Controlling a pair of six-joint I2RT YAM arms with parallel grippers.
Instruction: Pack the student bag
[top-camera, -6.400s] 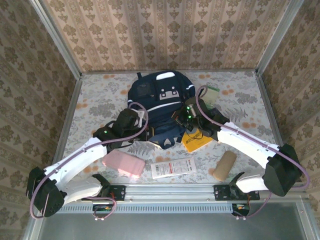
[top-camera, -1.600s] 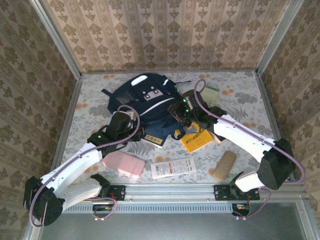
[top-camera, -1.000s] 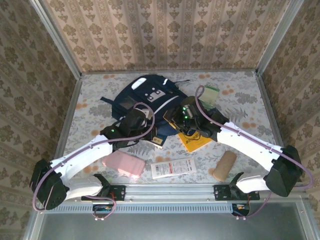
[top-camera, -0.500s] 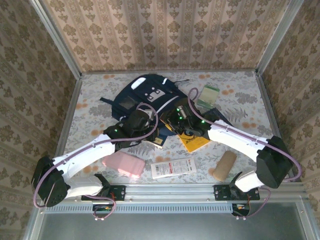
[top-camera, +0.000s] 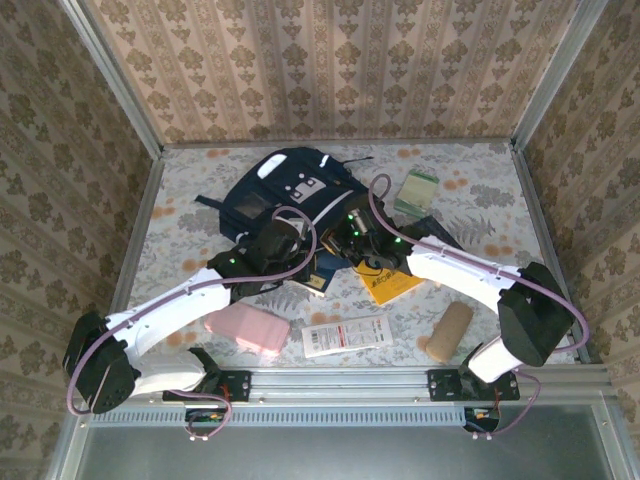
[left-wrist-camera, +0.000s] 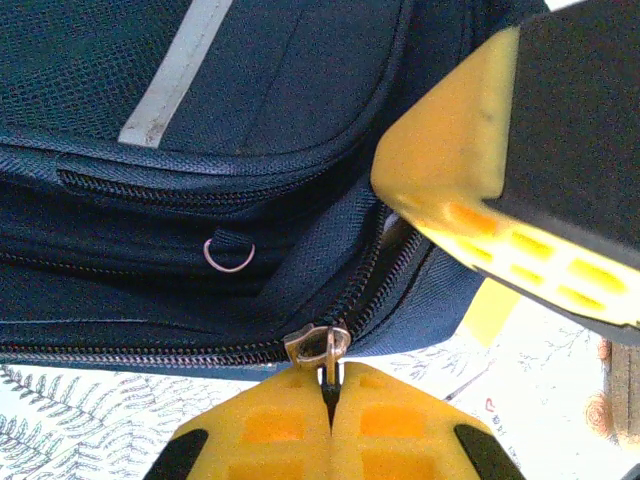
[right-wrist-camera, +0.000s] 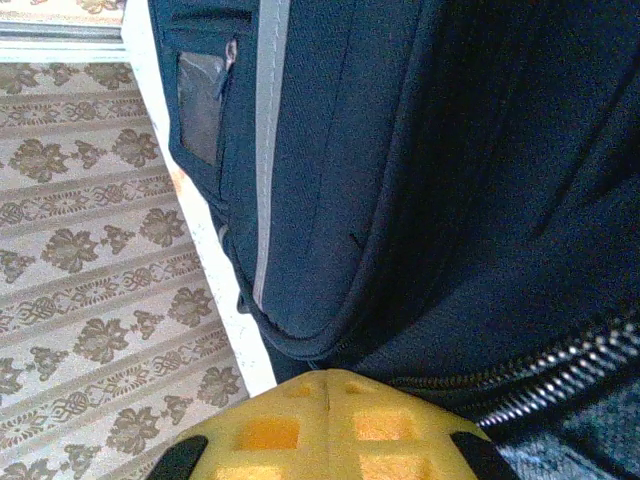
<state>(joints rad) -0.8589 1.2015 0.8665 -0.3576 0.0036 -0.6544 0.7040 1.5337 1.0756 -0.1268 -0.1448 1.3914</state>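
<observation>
While L gripper (left-wrist-camera: 330, 400) clamps zip pull (left-wrist-camera: 328, 348), R gripper (right-wrist-camera: 325, 395), fingers together, at bag (right-wrist-camera: 400, 150): unzipping; next needs steady drag along track.

No word, number or brand can be read anywhere. In the overhead view, the white packet (top-camera: 345, 335) at 6 o'clock carries dark print and a red mark, too small to make out. The yellow booklet (top-camera: 390, 287) near the centre bears an illegible black mark. The backpack (top-camera: 290, 190) at 11 o'clock has white patches with small dark shapes, not legible.
</observation>
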